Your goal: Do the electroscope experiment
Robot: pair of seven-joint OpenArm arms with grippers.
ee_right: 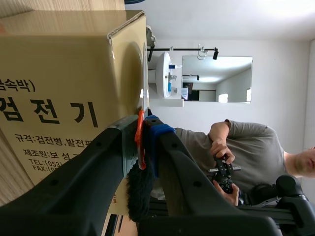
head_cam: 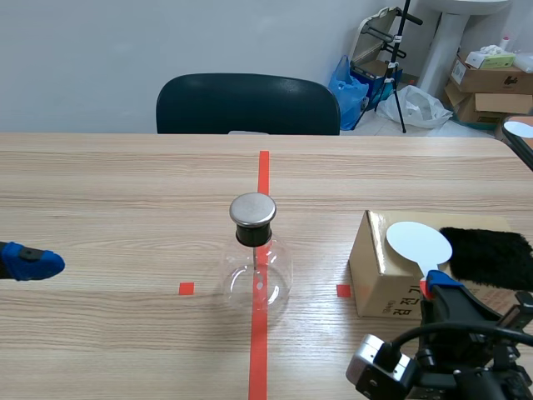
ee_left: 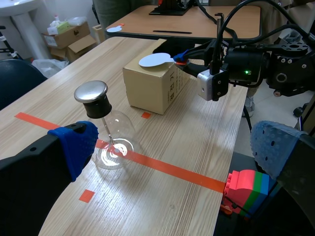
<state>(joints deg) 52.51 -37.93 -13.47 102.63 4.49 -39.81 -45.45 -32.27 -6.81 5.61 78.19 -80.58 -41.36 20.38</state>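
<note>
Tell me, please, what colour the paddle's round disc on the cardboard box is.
The paddle's disc is white; the scene view shows it best.

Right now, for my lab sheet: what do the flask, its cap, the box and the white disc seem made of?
Flask: clear glass, see-through with glints. Cap: brushed grey metal, dull sheen. Box: matte brown cardboard, folded edges. White disc: smooth, thin, probably plastic.

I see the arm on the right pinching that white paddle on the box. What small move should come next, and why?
Probably open the right gripper and leave the paddle on the box. The right gripper is shut on its red handle, the disc lies on the box beside the black fur, and the flask stands apart, so the paddle can be let go to rest on the box.
</note>
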